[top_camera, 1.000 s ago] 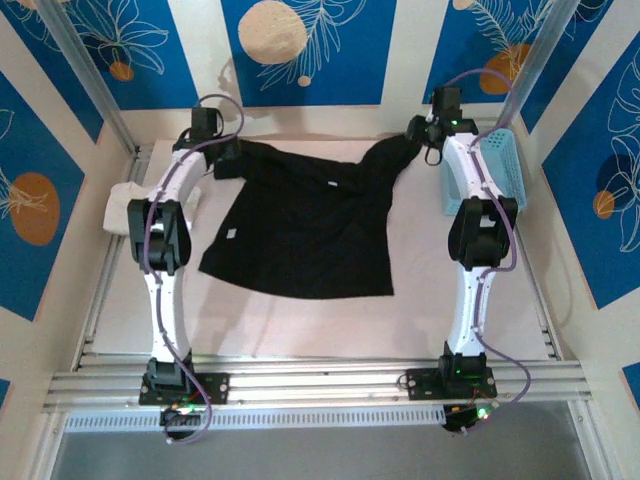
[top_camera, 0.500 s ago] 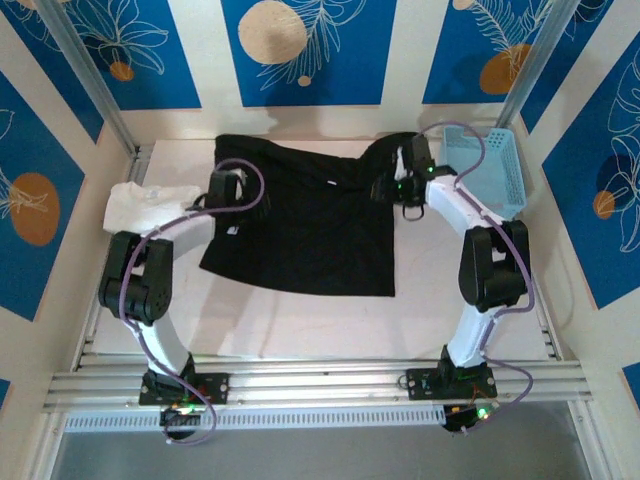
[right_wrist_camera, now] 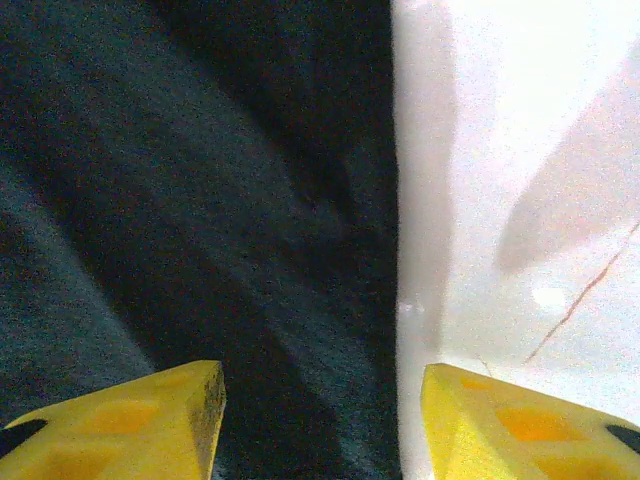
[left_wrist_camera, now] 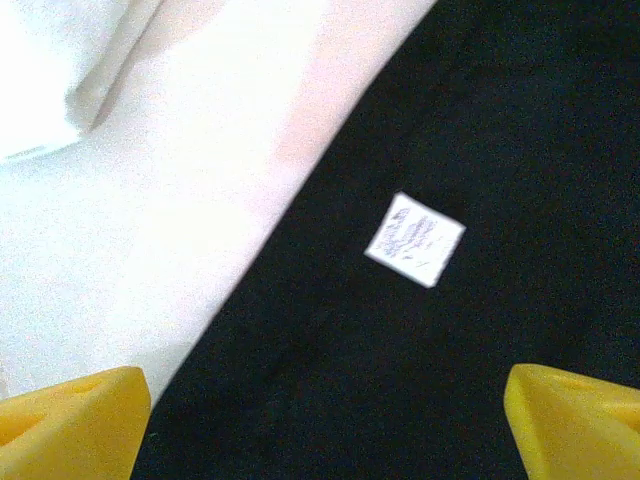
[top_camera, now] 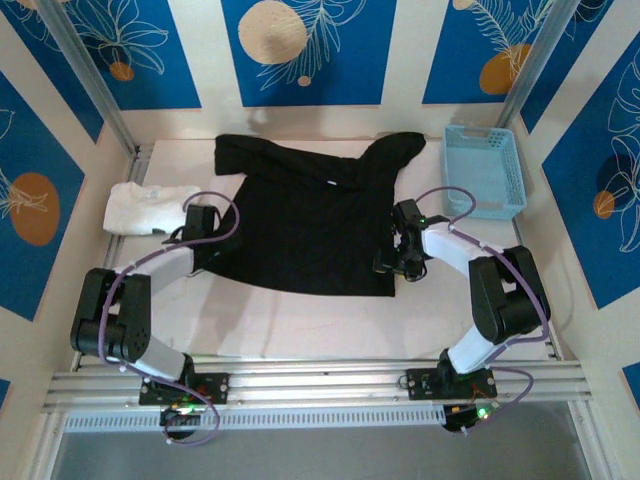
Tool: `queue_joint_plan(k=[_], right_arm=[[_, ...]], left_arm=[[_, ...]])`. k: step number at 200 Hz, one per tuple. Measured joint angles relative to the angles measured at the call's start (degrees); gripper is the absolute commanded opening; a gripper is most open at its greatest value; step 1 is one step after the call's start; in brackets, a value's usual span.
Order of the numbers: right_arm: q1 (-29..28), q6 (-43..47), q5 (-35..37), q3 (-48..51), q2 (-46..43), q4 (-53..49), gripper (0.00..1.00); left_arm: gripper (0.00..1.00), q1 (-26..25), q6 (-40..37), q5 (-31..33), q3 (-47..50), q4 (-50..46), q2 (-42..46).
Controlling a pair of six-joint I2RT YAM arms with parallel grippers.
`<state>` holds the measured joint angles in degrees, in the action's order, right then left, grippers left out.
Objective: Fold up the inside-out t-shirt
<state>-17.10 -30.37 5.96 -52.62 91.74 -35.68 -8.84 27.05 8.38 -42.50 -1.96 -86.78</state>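
The inside-out t-shirt [top_camera: 310,215], black, lies spread flat on the white table with both sleeves toward the far edge. A small white label [left_wrist_camera: 415,240] shows near its left side. My left gripper [top_camera: 212,250] hovers over the shirt's left edge, its yellow fingers [left_wrist_camera: 70,425] wide apart and nothing between them. Over the shirt's right edge [right_wrist_camera: 385,250], near the hem, my right gripper [top_camera: 398,262] hangs open, one fingertip [right_wrist_camera: 130,420] above the black cloth and the other above bare table. In the right wrist view the right gripper [right_wrist_camera: 322,420] holds nothing.
A folded white t-shirt [top_camera: 150,208] lies at the left, close to my left arm, and shows as the white t-shirt [left_wrist_camera: 40,80] in the left wrist view. A light-blue basket [top_camera: 485,170] stands at the back right. White table [top_camera: 320,325] lies bare in front of the hem.
Both arms pulled back from the shirt's far corners toward its near sides. The sleeves now lie released at the far edge. The left gripper opened wider.
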Motion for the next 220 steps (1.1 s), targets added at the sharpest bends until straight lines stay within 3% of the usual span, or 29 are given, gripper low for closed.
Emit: queue_joint_plan(k=[67, 101, 144, 178, 220], right_arm=[[-2.5, -1.0, 0.3, 0.6, 1.9, 0.2, 0.43], [-3.3, -1.2, -0.4, 0.7, 2.1, 0.7, 0.14], [-3.3, -1.6, -1.9, 1.7, -2.3, 3.5, 0.01], [-0.6, -1.6, -2.4, 1.7, -13.1, 6.5, 0.00], [4.2, -1.6, -5.0, -0.8, -24.5, 8.5, 0.00]], left_arm=[[0.68, 3.5, -0.7, -6.5, 0.2, -1.9, -3.9], [0.43, 5.6, -0.8, -10.4, 0.2, 0.3, -5.2], [0.00, 6.2, -0.9, -15.1, 0.3, 1.3, -6.3], [0.00, 6.5, -0.1, -18.4, 2.5, 2.0, -4.0], [0.00, 6.6, 6.4, -24.2, 5.4, 4.6, 13.3]])
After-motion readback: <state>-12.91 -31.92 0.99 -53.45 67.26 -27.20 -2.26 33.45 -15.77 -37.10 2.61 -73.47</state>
